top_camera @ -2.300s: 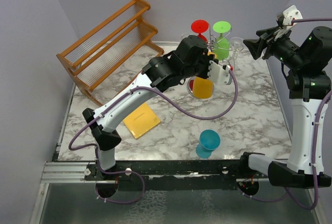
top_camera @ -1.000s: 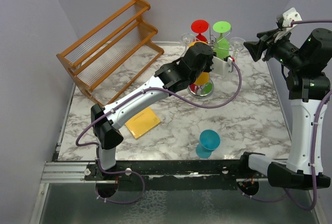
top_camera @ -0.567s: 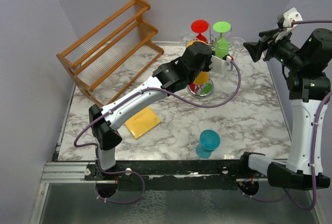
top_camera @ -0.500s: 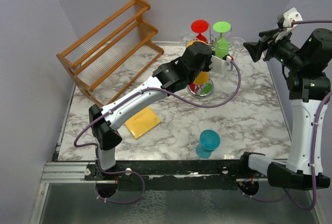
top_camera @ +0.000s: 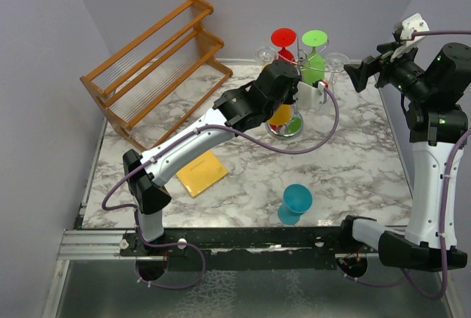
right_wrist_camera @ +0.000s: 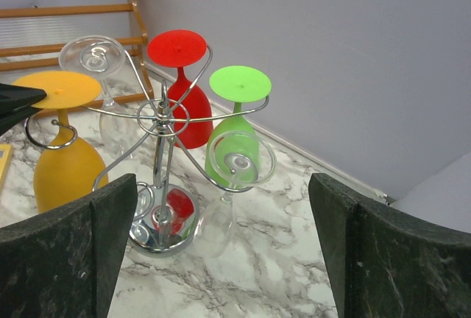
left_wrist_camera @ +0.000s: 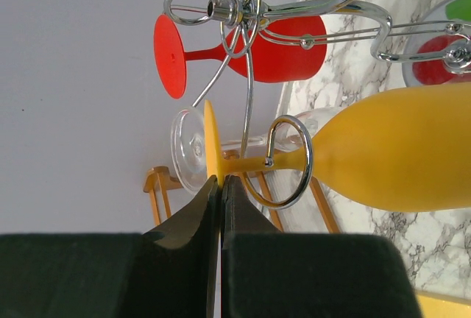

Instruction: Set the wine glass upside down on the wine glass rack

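- While the yellow wine glass (left_wrist_camera: 397, 156) hangs upside down, foot upward and bowl downward, its stem runs through a curled scroll loop of the wine glass rack (left_wrist_camera: 250, 104)
- Left end effector (left_wrist_camera: 221, 182): its two dark fingers are pressed together on the thin rim of the yellow foot, pinching it
- Right end effector (right_wrist_camera: 224, 207): fingers spread wide apart with nothing between them, held in the air at about 3 o'clock from the rack in the top view and well apart from it
- Around the rack's central pole in the right wrist view, the yellow glass hangs at 9 o'clock, a clear wine glass (right_wrist_camera: 96, 54) at 10 o'clock, a red wine glass (right_wrist_camera: 184, 104) at 12 o'clock and a green wine glass (right_wrist_camera: 235, 141) at 2 o'clock
- A second clear wine glass (right_wrist_camera: 237, 162) hangs at 4 o'clock, just in front of the green one
- The rack's round shiny base stands on the marble surface (top_camera: 353, 156), around its middle
- From the rack in the top view, a teal wine glass (top_camera: 296, 202) stands at 6 o'clock, a flat yellow square pad (top_camera: 202, 173) lies at 8 o'clock, and a slatted wooden rack (top_camera: 154, 60) sits at 10 o'clock
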